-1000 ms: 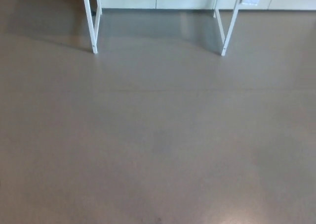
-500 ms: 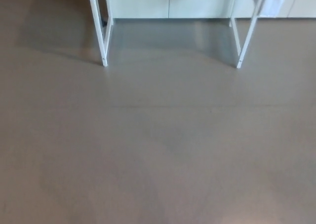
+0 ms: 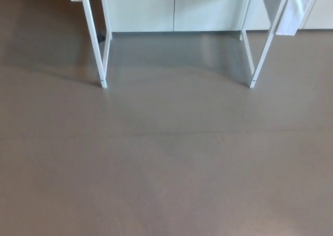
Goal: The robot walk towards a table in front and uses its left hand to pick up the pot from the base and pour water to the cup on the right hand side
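- Grey-brown floor [image 3: 166, 168] is filling most of my head view, smooth and faintly shining.
- I am seeing white table legs at the top: one pair at left [image 3: 96, 43], one pair at right [image 3: 260, 48], feet resting on the floor.
- White cabinets [image 3: 174, 9] are standing behind the legs, with dark handles at the top edge.
- A pale cloth [image 3: 291, 12] is hanging beside the right legs.
- Neither hand is showing, so I cannot tell their state.
- The pot and cup are lying outside my view.
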Robot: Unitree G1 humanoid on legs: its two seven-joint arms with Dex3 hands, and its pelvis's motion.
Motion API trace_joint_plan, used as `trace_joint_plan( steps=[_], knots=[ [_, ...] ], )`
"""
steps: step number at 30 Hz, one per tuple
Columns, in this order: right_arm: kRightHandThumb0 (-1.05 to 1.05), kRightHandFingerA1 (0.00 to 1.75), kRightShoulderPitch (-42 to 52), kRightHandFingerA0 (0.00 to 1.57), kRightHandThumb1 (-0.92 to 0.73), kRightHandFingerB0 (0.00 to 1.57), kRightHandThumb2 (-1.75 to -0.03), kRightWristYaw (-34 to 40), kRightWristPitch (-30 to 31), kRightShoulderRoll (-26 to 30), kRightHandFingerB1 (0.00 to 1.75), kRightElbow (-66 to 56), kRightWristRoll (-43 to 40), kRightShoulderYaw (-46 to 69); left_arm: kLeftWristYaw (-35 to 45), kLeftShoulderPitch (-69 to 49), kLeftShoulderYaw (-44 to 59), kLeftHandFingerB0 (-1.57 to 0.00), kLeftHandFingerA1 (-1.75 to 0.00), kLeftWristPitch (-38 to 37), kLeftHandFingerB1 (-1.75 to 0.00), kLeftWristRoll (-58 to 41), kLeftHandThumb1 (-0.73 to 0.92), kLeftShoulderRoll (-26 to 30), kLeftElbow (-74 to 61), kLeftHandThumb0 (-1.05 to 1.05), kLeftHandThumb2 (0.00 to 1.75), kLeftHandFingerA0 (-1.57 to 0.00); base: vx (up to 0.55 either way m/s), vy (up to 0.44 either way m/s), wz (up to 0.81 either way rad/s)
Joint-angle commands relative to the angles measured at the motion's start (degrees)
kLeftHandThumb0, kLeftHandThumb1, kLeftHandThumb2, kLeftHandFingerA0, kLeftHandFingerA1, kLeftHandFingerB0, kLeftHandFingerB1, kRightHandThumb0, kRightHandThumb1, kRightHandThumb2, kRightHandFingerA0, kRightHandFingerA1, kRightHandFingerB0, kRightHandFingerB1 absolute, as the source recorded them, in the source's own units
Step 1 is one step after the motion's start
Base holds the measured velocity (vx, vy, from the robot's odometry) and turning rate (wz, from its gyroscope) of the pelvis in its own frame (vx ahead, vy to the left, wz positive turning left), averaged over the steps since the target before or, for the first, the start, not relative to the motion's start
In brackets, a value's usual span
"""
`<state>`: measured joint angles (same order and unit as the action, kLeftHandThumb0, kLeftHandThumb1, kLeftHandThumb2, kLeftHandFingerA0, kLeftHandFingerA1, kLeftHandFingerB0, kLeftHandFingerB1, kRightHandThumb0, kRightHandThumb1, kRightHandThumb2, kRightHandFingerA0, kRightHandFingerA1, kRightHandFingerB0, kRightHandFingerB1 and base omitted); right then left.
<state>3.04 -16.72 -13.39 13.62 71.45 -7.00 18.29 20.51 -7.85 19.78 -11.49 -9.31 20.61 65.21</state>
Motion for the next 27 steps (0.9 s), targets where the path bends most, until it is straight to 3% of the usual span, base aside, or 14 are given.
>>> trace_joint_plan(
  steps=[1,2,3,4,6,9,10,13,15,19,20,24,26,27],
  knots=[
    [-0.56,0.79,0.58,0.79,-0.21,0.35,-0.73,-0.02,-1.09,1.00,0.74,-0.26,-0.20,-0.09,-0.91,0.84,-0.30,-0.48,-0.42,-1.04,-0.38,0.22,0.48,0.24,1.31,-0.15,0.56,-0.46,0.34,0.136,0.09],
    [-0.58,0.81,0.81,0.72,-0.16,0.35,-0.83,0.08,-1.12,0.86,0.70,-0.79,-0.21,-0.21,-0.73,0.45,-0.57,-0.49,-0.41,-1.52,-0.38,0.44,0.48,0.36,1.04,-0.17,0.57,-0.44,0.28,0.132,0.00],
    [-0.57,0.79,0.88,0.69,-0.23,0.35,-0.69,0.15,-1.13,0.79,0.73,-0.92,-0.21,-0.26,-0.62,0.01,-0.78,-0.50,-0.42,-1.80,-0.39,0.56,0.47,0.43,0.41,-0.18,0.57,-0.45,0.30,0.115,0.06],
    [-0.57,0.79,0.86,0.69,-0.23,0.35,-0.69,0.19,-1.11,0.77,0.73,-0.83,-0.22,-0.27,-0.58,-0.32,-0.90,-0.50,-0.42,-1.91,-0.39,0.58,0.47,0.45,-0.21,-0.18,0.57,-0.45,0.33,0.066,0.05],
    [-0.58,0.81,0.88,0.69,-0.17,0.35,-0.82,-0.23,-1.23,0.82,0.70,-0.59,-0.30,-0.25,-0.66,-0.49,-0.98,-0.51,-0.42,-1.93,-0.39,0.47,0.47,0.48,-0.43,-0.19,0.57,-0.46,0.31,0.048,0.10],
    [-0.60,0.81,1.04,0.73,-0.16,0.34,-0.83,-0.03,-1.62,0.89,0.71,-0.57,0.07,-0.57,-0.94,0.02,-1.10,-0.53,-0.40,-2.11,-0.38,0.50,0.48,0.46,0.52,-0.13,0.54,-0.44,0.31,-0.054,0.16],
    [-0.58,0.78,1.03,0.81,-0.23,0.33,-0.70,0.02,-1.63,0.95,0.74,-0.41,0.12,-0.63,-0.96,0.08,-1.14,-0.52,-0.42,-2.22,-0.40,0.49,0.48,0.46,0.74,-0.19,0.57,-0.44,0.38,-0.092,0.13],
    [-0.58,0.78,0.99,0.81,-0.23,0.33,-0.70,0.06,-1.66,1.04,0.74,-0.12,0.10,-0.74,-1.01,0.21,-1.22,-0.52,-0.42,-2.40,-0.40,0.45,0.48,0.47,1.17,-0.19,0.57,-0.44,0.43,-0.158,0.40],
    [-0.63,0.81,0.81,0.74,-0.17,0.36,-0.81,0.74,-1.59,1.06,0.71,0.20,0.22,-0.87,-0.94,0.00,-1.15,-0.53,-0.40,-2.41,-0.38,0.23,0.48,0.37,0.76,-0.14,0.54,-0.43,0.40,-0.175,0.29],
    [-0.57,0.79,1.80,0.87,-0.21,0.36,-0.72,-0.24,-2.20,1.15,0.77,0.25,-0.08,-0.85,-0.96,-1.06,-1.30,-0.52,-0.40,-2.70,-0.38,0.28,0.50,0.25,0.28,-0.15,0.55,-0.44,0.32,-0.105,-0.04],
    [-0.64,0.83,1.77,0.82,-0.17,0.37,-0.82,-0.52,-2.53,1.25,0.73,0.58,-0.02,-0.87,-1.13,-0.80,-1.24,-0.53,-0.40,-2.31,-0.39,0.21,0.50,0.27,0.58,-0.15,0.55,-0.45,0.31,0.005,-0.13],
    [-0.64,0.83,1.76,0.82,-0.17,0.37,-0.82,-0.57,-2.64,1.27,0.73,0.68,-0.05,-0.91,-1.16,-0.79,-1.25,-0.53,-0.40,-2.27,-0.39,0.19,0.50,0.27,0.58,-0.15,0.55,-0.45,0.31,0.102,-0.21],
    [-0.59,0.78,1.62,0.76,-0.26,0.36,-0.70,-0.62,-2.42,1.40,0.74,0.58,0.12,-1.14,-0.75,-0.74,-1.18,-0.52,-0.40,-2.30,-0.38,0.04,0.50,0.34,0.52,-0.18,0.55,-0.45,0.39,0.190,-0.16],
    [-0.62,0.81,1.40,0.76,-0.17,0.37,-0.81,-0.17,-2.13,1.46,0.71,0.80,0.21,-1.19,0.00,-1.00,-0.99,-0.52,-0.40,-2.30,-0.38,-0.32,0.50,0.29,0.12,-0.17,0.55,-0.44,0.39,0.218,0.01]
  ],
)
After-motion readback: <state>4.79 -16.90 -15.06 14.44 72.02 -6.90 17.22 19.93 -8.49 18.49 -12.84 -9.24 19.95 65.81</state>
